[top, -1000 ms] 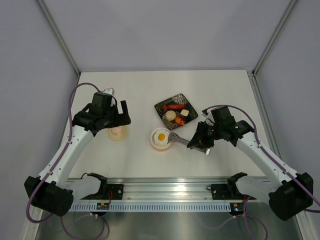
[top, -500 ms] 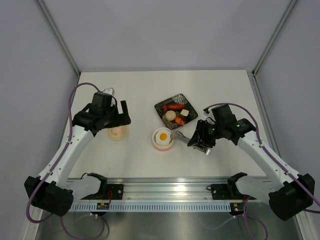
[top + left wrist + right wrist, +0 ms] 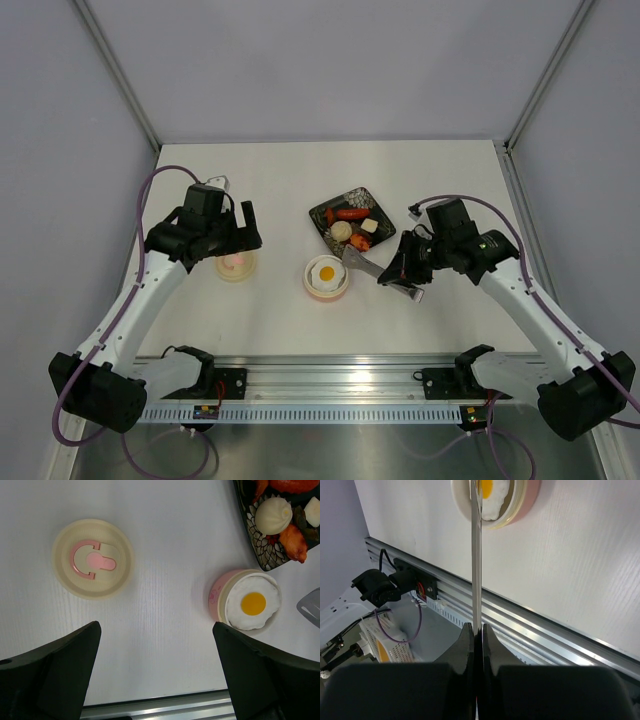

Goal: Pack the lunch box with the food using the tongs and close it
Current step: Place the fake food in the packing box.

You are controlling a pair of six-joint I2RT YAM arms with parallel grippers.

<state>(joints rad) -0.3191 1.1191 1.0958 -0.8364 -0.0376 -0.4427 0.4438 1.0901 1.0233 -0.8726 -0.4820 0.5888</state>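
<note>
Jaws of right gripper (image 3: 476, 629) clenched on the tongs (image 3: 362, 262), handle end pinched flat between both fingers. From the right wrist, tongs seen edge-on as one thin silver line. In top view, tongs slanting from that gripper toward the left, broad tips between lunch box and black tray, just off the tray's near corner. Touching either or not: cannot tell.

Jaws of left gripper (image 3: 156, 630) released, fingers spread wide and empty. Hovering over the left half of the tabletop (image 3: 270, 180), above the lid.

Uncovered lunch box (image 3: 326, 290) around the middle of the tabletop, a bit toward the near edge: round cream tub, pink wall. Inside it the fried egg (image 3: 325, 273), yolk up, white filling nearly the whole opening.

Round lid (image 3: 237, 266) flat on the tabletop, left of the tub and well apart from it, pink mark facing up.

Beyond the tub toward the far edge, the black tray (image 3: 320, 213), near the tub but apart, turned corner-on to the tabletop edges. On the tray:
- red sausage (image 3: 350, 213) at the far side
- pale round ball (image 3: 342, 231) about the middle
- pale cube (image 3: 369, 226) right of the ball
- orange piece (image 3: 360, 241) at the near side, just beside the ball
</note>
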